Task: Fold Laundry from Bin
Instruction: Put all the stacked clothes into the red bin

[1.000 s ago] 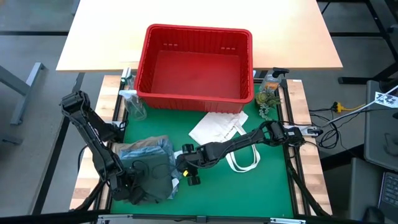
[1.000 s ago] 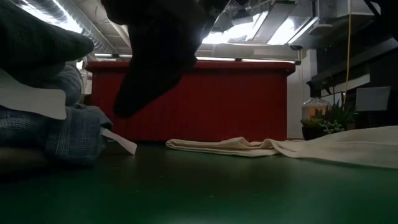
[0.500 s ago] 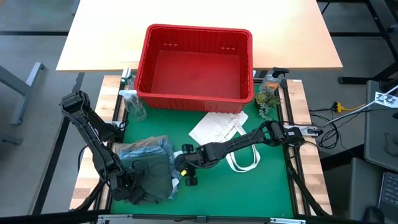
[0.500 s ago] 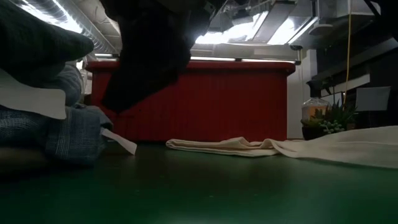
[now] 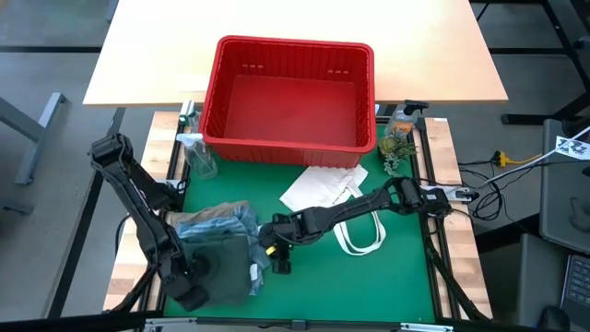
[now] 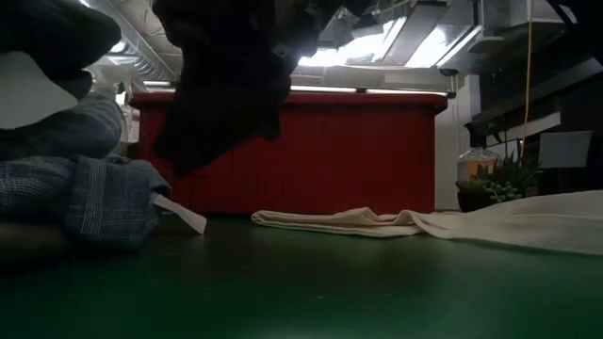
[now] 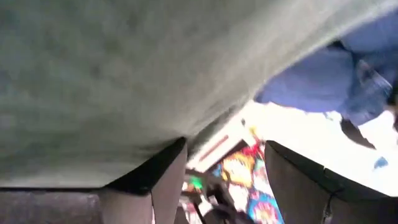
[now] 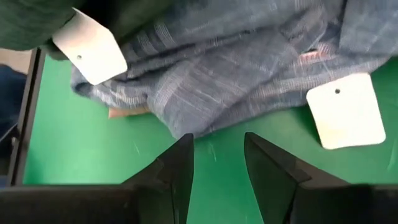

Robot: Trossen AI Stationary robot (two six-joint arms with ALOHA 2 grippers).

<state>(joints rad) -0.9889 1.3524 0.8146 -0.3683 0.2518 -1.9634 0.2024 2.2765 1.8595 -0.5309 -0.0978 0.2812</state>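
Observation:
A pile of laundry lies at the table's near left. The dark green garment (image 5: pixel 221 267) is on top, over the blue-white striped shirt (image 8: pixel 236 68) and a tan garment (image 5: pixel 217 214). My left gripper (image 5: pixel 189 293) is open at the green garment's near left corner (image 7: pixel 124 74). My right gripper (image 5: pixel 277 258) is open and hangs just right of the pile. Its fingers (image 8: pixel 180 162) stop at the striped shirt's edge with only table between them. The red bin (image 5: pixel 295 41) stands at the far edge. My left gripper's open fingers (image 7: pixel 158 177) reach to the dark green garment's edge (image 7: pixel 155 134) at its near left corner, slanting down from the near left. The cloth lies beside and beyond the fingertips and doesn't hide them. That edge is raised off the pile; the rest of the garment lies on it.
A white tote bag (image 5: pixel 323 189) with loop handles (image 5: pixel 361 238) lies right of centre, under the right arm. A spray bottle (image 5: pixel 195 152) and a small plant (image 5: pixel 396 148) flank the bin. White tags (image 8: pixel 345 112) hang from the clothes.
My left gripper has tipped upward and drawn a little toward the near left corner. The dark green garment's near edge and its white tag have risen, and the garment now looks flatter and squarer from above. My right gripper has rolled slightly in place.

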